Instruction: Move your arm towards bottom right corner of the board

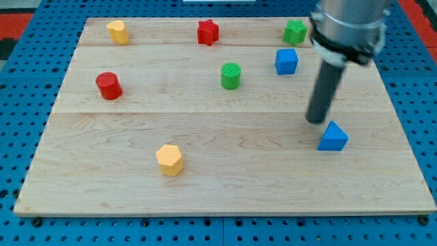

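Note:
My tip (315, 120) rests on the wooden board (225, 184) in its right half, just up and left of a blue triangular block (332, 137), close to it but apart. A blue cube (286, 61) lies above and left of the tip. The board's bottom right corner (429, 208) is down and right of the tip.
A green star-like block (295, 31) is at the top right, a green cylinder (231, 75) near the centre, a red star (207, 32) at the top, a yellow block (117, 31) at the top left, a red cylinder (108, 85) at the left, a yellow hexagonal block (169, 159) at the lower left.

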